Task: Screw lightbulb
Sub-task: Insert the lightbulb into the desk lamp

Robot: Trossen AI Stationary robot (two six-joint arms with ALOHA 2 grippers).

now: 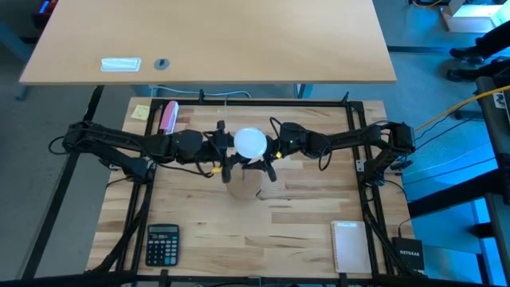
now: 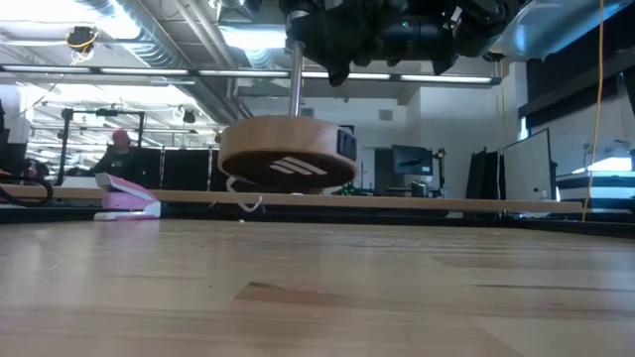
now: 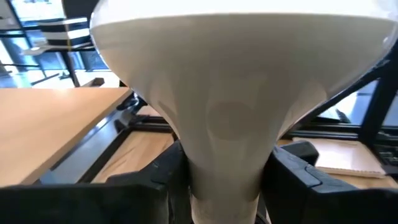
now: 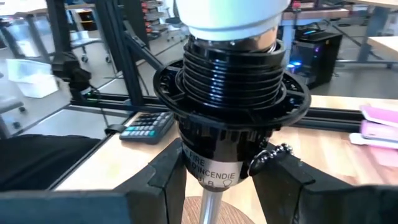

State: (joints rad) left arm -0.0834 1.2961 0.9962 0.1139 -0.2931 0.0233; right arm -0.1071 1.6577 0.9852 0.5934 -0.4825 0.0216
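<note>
The lightbulb [image 1: 249, 143], white with a round globe, stands upright over the table's middle. Its base [image 4: 233, 31] sits in the mouth of a black ribbed socket [image 4: 231, 93]. Below the socket a metal stem [image 2: 296, 79] carries a round wooden disc [image 2: 288, 154], which hangs above the tabletop. My left gripper [image 3: 227, 186] comes in from the table's left and is shut on the bulb. My right gripper [image 4: 214, 180] comes in from the right and is shut on the socket. My left gripper pinches the bulb's tapered neck [image 3: 224, 149] between its two fingers, just under the globe. The fingers come at it about level from the table's left. The bulb stands upright, globe above the fingers. My right gripper pinches the socket's smooth lower body [image 4: 208, 165], below the ribbed collar, between its two fingers. They reach in level from the table's right. The socket stands upright, and the stem and wooden disc [image 2: 288, 169] hang beneath, clear of the table.
A calculator [image 1: 162, 244] lies near the front left and a pale pad [image 1: 348, 245] near the front right. A pink stapler [image 1: 168, 116] and a yellow note [image 1: 141, 112] lie at the far left. A bead chain [image 4: 270, 155] dangles from the socket.
</note>
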